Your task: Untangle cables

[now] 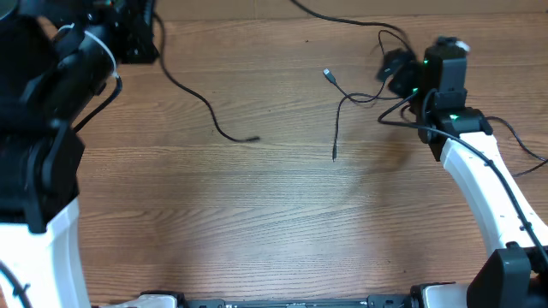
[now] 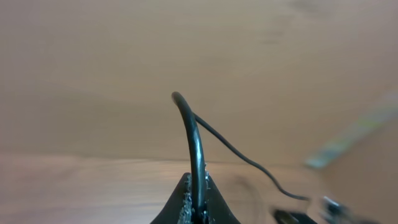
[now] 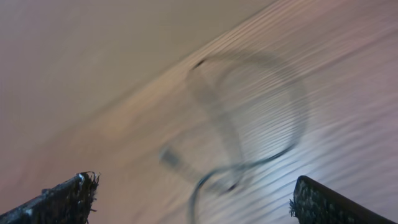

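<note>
One thin black cable (image 1: 205, 107) runs from my left gripper (image 1: 141, 38) at the far left down to a free plug end near the table's middle. In the left wrist view the left gripper (image 2: 198, 208) is shut on this cable (image 2: 194, 137), which arches up from the fingertips. A second cable (image 1: 338, 120) with a silver plug lies right of the middle and bends toward my right gripper (image 1: 398, 73). In the right wrist view the right gripper (image 3: 199, 202) is open and empty above a blurred loop of cable (image 3: 249, 124).
Wooden table top (image 1: 257, 222). The other end of the cable in my left gripper crosses the far edge at the top. The right arm's own thick wires (image 1: 514, 137) trail off to the right. The left arm's bulk (image 1: 43, 128) covers the left side.
</note>
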Available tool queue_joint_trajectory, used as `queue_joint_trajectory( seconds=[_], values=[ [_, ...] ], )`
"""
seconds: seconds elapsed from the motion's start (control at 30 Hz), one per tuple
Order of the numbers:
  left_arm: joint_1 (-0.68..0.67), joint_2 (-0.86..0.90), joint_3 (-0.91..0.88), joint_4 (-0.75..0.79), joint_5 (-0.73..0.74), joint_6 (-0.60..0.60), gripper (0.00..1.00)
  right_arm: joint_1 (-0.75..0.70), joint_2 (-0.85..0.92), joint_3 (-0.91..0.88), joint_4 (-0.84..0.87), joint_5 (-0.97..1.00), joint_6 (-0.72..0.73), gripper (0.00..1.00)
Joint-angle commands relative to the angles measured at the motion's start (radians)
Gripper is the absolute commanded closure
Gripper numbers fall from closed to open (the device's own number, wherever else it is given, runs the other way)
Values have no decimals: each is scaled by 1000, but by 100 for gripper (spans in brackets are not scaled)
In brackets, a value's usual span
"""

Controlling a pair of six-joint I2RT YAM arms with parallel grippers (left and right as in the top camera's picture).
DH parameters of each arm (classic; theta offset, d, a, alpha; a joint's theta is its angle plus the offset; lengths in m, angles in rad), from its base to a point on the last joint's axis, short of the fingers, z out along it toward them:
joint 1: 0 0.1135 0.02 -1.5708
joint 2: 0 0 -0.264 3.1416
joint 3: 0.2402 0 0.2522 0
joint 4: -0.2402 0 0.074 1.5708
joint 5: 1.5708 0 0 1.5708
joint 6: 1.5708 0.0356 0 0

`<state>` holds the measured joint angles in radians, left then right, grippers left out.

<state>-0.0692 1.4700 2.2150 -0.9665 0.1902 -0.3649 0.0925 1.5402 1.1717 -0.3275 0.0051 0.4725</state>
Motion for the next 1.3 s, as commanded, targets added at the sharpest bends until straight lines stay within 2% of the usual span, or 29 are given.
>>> queue_joint_trajectory(
  seconds=[0.0,0.07,0.13,0.3,0.33,0.43,0.53,0.6,0.8,0.97,1.17,1.27],
  values=[
    [15,42,14,-27,-385,-28,96,37,-5,8,-58,-229,-166,0],
    [22,61,14,-52,-456,-44,96,47,-3,8,-121,-227,-198,0],
    [28,81,13,-69,-435,-71,96,48,-3,8,-167,-222,-214,0],
    [20,159,13,-47,-103,-59,96,41,-2,8,-228,-149,-201,0],
    [10,190,13,-20,8,-36,96,38,-2,8,-237,-144,-185,0],
    [-12,225,13,-4,86,-34,96,34,-2,8,-249,-116,-184,0],
    [-41,249,13,-7,90,-14,96,29,-1,8,-212,-84,-174,0],
    [-51,265,13,-13,87,-1,96,29,22,8,-152,-76,-249,0],
    [-49,275,13,-39,61,-2,96,28,154,8,-6,120,-255,0],
    [-49,275,13,-96,8,-2,96,23,254,8,60,126,-57,0],
    [-49,275,13,-165,-84,-2,96,28,343,8,163,193,-14,1],
    [-49,275,13,-190,-87,-2,96,29,399,8,165,287,79,1]
  ],
)
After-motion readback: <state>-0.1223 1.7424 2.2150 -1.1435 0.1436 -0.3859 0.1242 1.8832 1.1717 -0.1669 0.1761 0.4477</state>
